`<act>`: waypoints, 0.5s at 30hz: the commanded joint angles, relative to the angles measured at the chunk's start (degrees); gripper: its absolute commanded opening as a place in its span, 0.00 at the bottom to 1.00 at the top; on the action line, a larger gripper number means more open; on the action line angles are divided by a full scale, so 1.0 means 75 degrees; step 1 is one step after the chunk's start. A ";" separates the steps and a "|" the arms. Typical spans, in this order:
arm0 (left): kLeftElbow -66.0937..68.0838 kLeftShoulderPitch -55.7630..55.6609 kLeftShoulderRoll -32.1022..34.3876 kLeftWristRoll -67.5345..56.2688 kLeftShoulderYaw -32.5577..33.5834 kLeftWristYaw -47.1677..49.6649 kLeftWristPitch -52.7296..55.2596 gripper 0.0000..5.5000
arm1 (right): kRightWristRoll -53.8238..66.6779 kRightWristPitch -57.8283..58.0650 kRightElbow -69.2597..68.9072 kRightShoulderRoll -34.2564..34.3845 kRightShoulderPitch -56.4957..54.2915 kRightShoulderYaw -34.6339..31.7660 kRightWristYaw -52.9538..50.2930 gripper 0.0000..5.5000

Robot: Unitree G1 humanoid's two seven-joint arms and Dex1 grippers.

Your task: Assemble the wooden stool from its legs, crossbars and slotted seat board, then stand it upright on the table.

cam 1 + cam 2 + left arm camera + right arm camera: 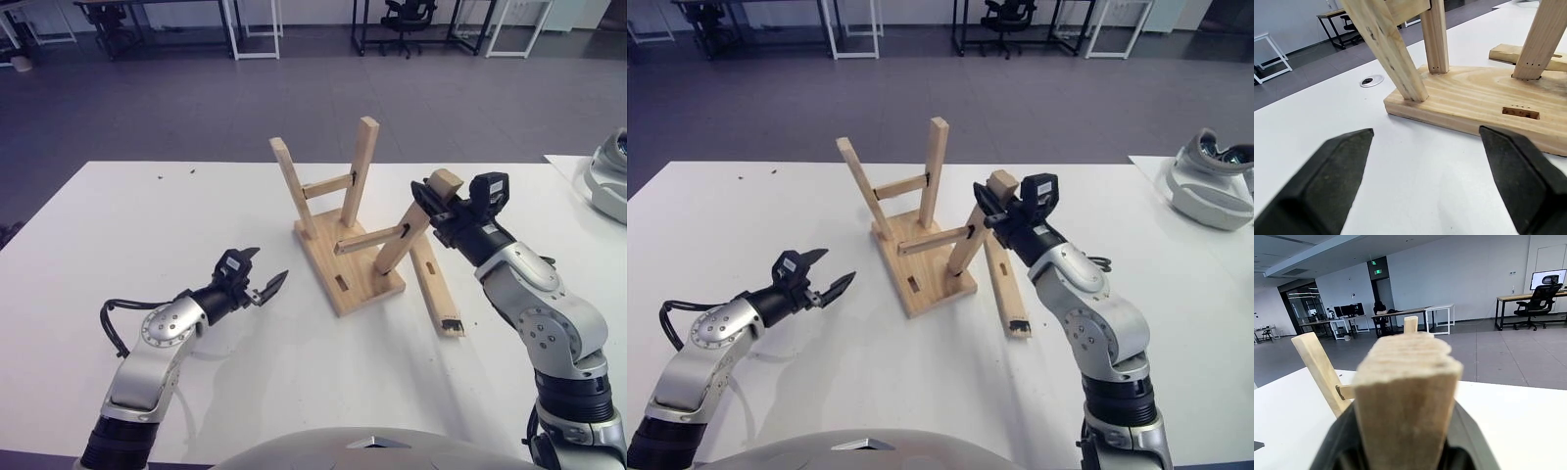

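The slotted seat board [364, 283] lies flat on the white table [147, 225], with three wooden legs standing up from it. Two back legs [359, 170] are joined by a crossbar [326, 185]. A front leg [416, 224] leans outward with a crossbar [368, 239] in its side. My right gripper [438, 208] is shut on that leg's top end [1406, 396]. A fourth leg [435, 286] lies flat on the table beside the board. My left gripper [265, 278] is open, low over the table to the left of the board [1474, 100], holding nothing.
A white headset [1210, 184] rests at the table's right edge. An empty slot [1520, 113] shows in the board's near corner. A round cable port [1371, 80] sits in the tabletop. Desks and chairs stand on the floor beyond the far edge.
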 commanded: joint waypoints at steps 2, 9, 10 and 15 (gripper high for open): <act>0.0192 -0.0085 -0.0010 0.0273 -0.0189 0.0067 0.0001 0.72 | -0.0717 0.1490 0.1507 -0.0223 0.1274 0.1036 0.0045 0.19; 0.0365 -0.0206 -0.0032 0.0445 -0.0243 0.0111 -0.0092 0.72 | -0.0230 0.1005 0.1390 0.0196 0.0884 0.0376 -0.0040 0.19; 0.0389 -0.0220 -0.0044 0.0464 -0.0237 0.0107 -0.0111 0.72 | 0.0006 0.0931 0.1358 0.0340 0.0744 0.0152 -0.0052 0.19; 0.0475 -0.0290 -0.0071 0.0509 -0.0203 0.0106 -0.0177 0.72 | 0.0539 0.0523 0.1052 0.0653 0.0189 -0.0535 0.0174 0.19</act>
